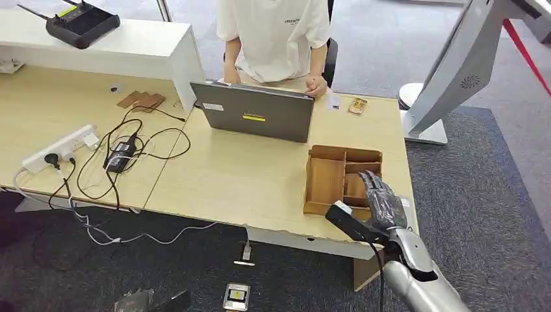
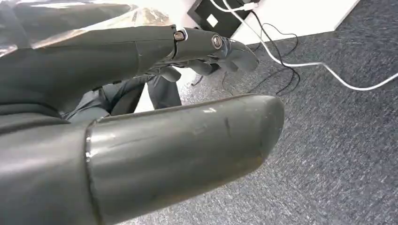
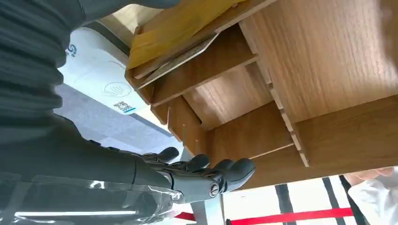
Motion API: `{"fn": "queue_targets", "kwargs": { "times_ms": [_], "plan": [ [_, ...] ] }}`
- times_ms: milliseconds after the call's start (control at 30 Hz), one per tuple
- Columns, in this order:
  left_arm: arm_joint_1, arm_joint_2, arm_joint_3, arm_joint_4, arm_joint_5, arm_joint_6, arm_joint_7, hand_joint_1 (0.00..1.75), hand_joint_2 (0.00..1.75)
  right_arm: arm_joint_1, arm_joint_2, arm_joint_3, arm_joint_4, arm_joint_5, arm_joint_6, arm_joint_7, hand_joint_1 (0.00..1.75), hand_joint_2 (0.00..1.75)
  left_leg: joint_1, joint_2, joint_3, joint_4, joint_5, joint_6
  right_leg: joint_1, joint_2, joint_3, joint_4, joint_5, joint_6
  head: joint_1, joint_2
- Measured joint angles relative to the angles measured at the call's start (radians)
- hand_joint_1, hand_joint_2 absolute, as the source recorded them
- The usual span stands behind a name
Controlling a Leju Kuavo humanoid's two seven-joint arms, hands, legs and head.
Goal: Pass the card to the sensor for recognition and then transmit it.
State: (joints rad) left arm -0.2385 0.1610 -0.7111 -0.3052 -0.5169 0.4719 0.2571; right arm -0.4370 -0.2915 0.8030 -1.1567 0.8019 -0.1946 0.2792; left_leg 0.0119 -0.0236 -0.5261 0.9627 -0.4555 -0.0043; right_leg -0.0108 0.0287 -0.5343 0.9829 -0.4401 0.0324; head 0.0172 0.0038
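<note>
The right hand (image 1: 382,198) hovers over the wooden tray (image 1: 328,179), fingers extended and holding nothing — likely reaching for the card (image 3: 176,61) lying in a tray compartment. Left hand (image 2: 141,108): open and empty, over the carpet.

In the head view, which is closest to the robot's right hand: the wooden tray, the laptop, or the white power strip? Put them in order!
From the right hand:
1. Wooden tray, right under the fingers.
2. Laptop, mid-table, in front of the person.
3. White power strip, far left of the table.

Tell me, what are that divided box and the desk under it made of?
The box looks like thin brown wood, matte, with visible grain and slotted dividers in the right wrist view. The desk seems a pale wood-look laminate, smooth and evenly grained, though solid wood can't be ruled out.
</note>
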Motion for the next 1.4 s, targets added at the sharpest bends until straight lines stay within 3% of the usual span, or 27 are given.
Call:
{"fn": "queue_targets", "kwargs": {
  "times_ms": [500, 533, 567, 600, 633, 667, 1400],
  "plan": [
    [0.000, 0.000, -0.002, 0.000, -0.006, 0.000, 0.001, 0.00, 0.00, 0.002, -0.009, -0.002, 0.024, 0.000, -0.011, 0.007, 0.00, 1.75, 0.000, 0.000, 0.000, 0.000, 0.000, 0.000, 0.000, 0.000, 0.000, 0.000, 0.000, 0.000, 0.000, 0.000],
    [0.000, 0.000, -0.002, 0.000, -0.007, -0.001, 0.001, 0.00, 0.00, 0.002, -0.010, -0.002, 0.024, 0.000, -0.012, 0.007, 0.16, 1.75, 0.000, 0.000, 0.000, 0.000, 0.000, 0.000, 0.000, 0.000, 0.000, 0.000, 0.000, 0.000, 0.000, 0.000],
    [0.000, 0.000, -0.002, -0.001, -0.008, -0.001, 0.001, 0.00, 0.00, 0.003, -0.010, -0.002, 0.025, 0.000, -0.013, 0.008, 0.84, 1.75, 0.000, 0.000, 0.000, 0.000, 0.000, 0.000, 0.000, 0.000, 0.000, 0.000, 0.000, 0.000, 0.000, 0.000],
    [-0.001, 0.000, -0.002, -0.001, -0.009, -0.001, 0.002, 0.00, 0.00, 0.003, -0.011, -0.002, 0.026, -0.001, -0.013, 0.008, 1.10, 1.75, 0.000, 0.000, 0.000, 0.000, 0.000, 0.000, 0.000, 0.000, 0.000, 0.000, 0.000, 0.000, 0.000, 0.000],
    [-0.001, 0.000, -0.003, -0.001, -0.010, -0.002, 0.002, 0.00, 0.00, 0.004, -0.012, -0.002, 0.027, -0.003, -0.015, 0.008, 1.68, 1.75, 0.000, 0.000, 0.000, 0.000, 0.000, 0.000, 0.000, 0.000, 0.000, 0.000, 0.000, 0.000, 0.000, 0.000],
    [-0.001, 0.000, -0.003, -0.001, -0.011, -0.002, 0.002, 0.00, 0.00, 0.005, -0.013, -0.003, 0.028, -0.004, -0.016, 0.008, 1.75, 1.75, 0.000, 0.000, 0.000, 0.000, 0.000, 0.000, 0.000, 0.000, 0.000, 0.000, 0.000, 0.000, 0.000, 0.000],
    [-0.003, 0.000, -0.010, -0.002, -0.008, -0.003, -0.005, 0.00, 0.00, 0.008, -0.018, -0.005, 0.034, -0.018, -0.031, 0.010, 1.68, 1.75, 0.000, 0.000, 0.000, 0.000, 0.000, 0.000, 0.000, 0.000, 0.000, 0.000, 0.000, 0.000, 0.000, 0.000]
  ]
}}
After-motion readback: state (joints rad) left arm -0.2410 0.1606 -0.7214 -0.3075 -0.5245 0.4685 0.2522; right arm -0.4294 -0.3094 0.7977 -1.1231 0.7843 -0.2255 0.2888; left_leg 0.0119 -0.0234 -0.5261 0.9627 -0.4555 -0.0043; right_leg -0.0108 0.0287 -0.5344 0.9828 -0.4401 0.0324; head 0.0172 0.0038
